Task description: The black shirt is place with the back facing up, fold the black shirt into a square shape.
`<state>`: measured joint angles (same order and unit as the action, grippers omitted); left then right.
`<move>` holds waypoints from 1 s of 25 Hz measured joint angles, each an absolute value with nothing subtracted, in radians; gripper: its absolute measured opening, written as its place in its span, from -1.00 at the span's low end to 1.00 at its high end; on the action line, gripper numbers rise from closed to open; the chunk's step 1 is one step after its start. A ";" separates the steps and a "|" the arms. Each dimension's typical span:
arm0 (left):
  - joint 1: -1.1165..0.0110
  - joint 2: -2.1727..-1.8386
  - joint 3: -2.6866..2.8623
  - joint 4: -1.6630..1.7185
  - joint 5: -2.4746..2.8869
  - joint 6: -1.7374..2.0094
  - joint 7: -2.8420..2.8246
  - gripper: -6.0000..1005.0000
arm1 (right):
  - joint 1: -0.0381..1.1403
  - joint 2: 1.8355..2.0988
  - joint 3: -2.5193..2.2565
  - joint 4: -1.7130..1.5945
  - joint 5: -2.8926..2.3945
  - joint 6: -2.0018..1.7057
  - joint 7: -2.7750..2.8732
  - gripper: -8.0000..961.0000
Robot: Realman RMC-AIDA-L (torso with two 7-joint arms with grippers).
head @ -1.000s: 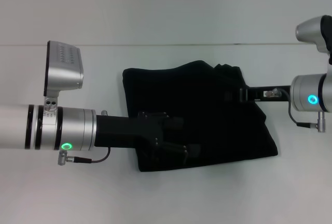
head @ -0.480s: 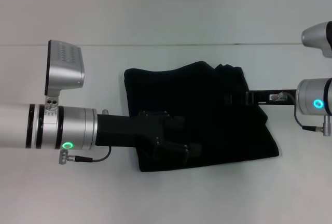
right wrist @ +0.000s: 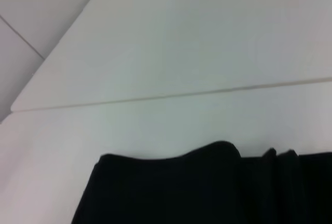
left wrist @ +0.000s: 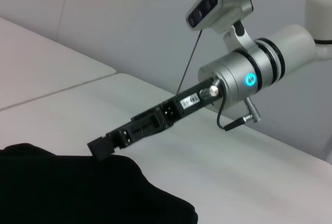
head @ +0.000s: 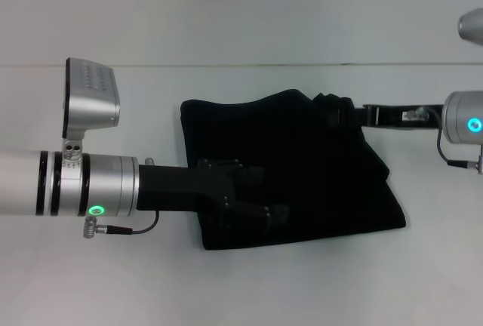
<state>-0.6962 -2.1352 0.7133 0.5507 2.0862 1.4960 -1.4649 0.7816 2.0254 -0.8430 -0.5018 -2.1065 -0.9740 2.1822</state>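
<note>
Head view: the left gripper (head: 260, 209) lies low over the near-left part of the black shirt (head: 302, 152); black on black, so I cannot tell how its jaws stand. The right gripper (head: 341, 114) reaches the shirt's far-right edge; its state cannot be told either. The shirt lies folded into a rough, rumpled square on the white table (head: 241, 281).

Left wrist view: the right gripper's (left wrist: 101, 148) tip hovers over the shirt's (left wrist: 78, 193) raised edge.

Right wrist view: only the shirt's (right wrist: 207, 193) wavy far edge shows.
</note>
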 joint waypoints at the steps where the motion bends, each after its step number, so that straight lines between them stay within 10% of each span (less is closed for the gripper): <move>1: -0.696 -2.135 0.713 0.551 2.086 1.496 -1.465 0.78 | 0.787 2.023 -0.843 -0.498 -2.107 -0.973 2.192 0.56; 25: -0.702 -2.129 0.710 0.551 2.079 1.468 -1.465 0.77 | 0.867 2.042 -0.842 -0.356 -2.104 -0.828 2.220 0.56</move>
